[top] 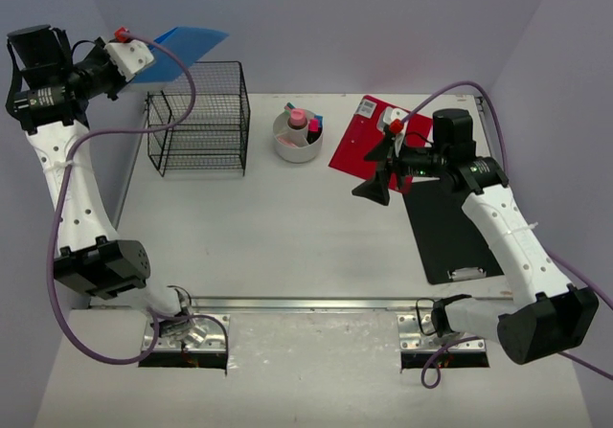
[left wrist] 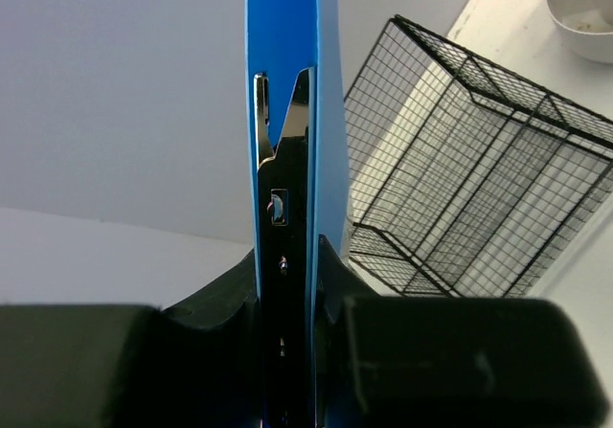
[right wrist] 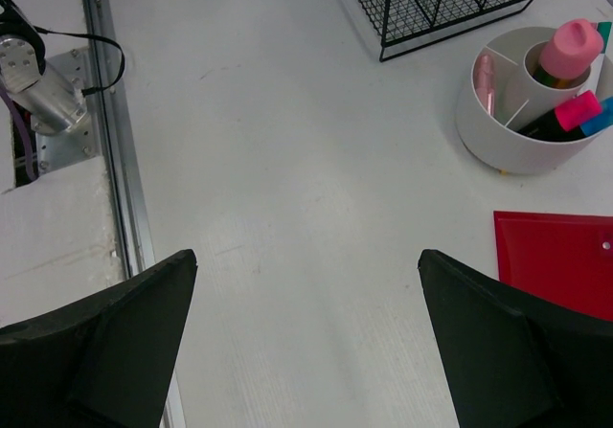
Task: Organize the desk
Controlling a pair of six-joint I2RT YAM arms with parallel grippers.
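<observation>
The desk is an off-white tabletop with a silver rail along its front. My left gripper is raised at the far left, behind a black wire basket, and is shut on a blue clipboard. In the left wrist view the jaws pinch the clip end of the blue clipboard, which stands edge-on. My right gripper hovers open over the desk, beside a red clipboard. Nothing lies between its fingers.
A white round pen holder with pink and blue markers stands at the back centre. A black clipboard lies at the right, partly under the right arm. The wire basket has mesh sides. Lavender walls enclose the desk.
</observation>
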